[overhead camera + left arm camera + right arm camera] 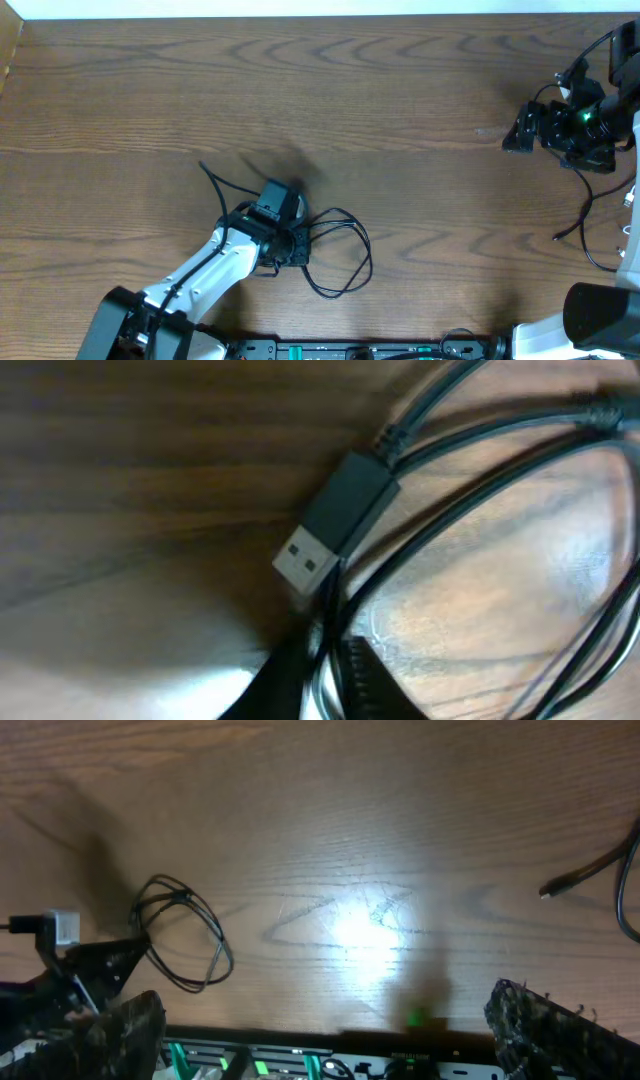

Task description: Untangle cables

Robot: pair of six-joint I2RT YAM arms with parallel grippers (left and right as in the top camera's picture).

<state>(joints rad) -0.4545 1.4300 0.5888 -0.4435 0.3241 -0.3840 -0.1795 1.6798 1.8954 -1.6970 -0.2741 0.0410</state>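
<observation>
table (400, 100): dark brown wood grain | white strip (320, 8): along table's far edge | bright glare patch (365, 930): on table's surface

We are seeing bare desk (330, 90) stretching wide across the back and middle, while the looped cables (348, 255) and the left arm (215, 265) are blocking the front left.

It looked like a robotics lab: a wood-grain table (400, 90) filled the frame, a left arm (205, 265) at lower left and a right arm (585, 115) at upper right stood over it, with loose cables (345, 510) and a green-lit rail (300, 1065) along the bottom edge
</observation>
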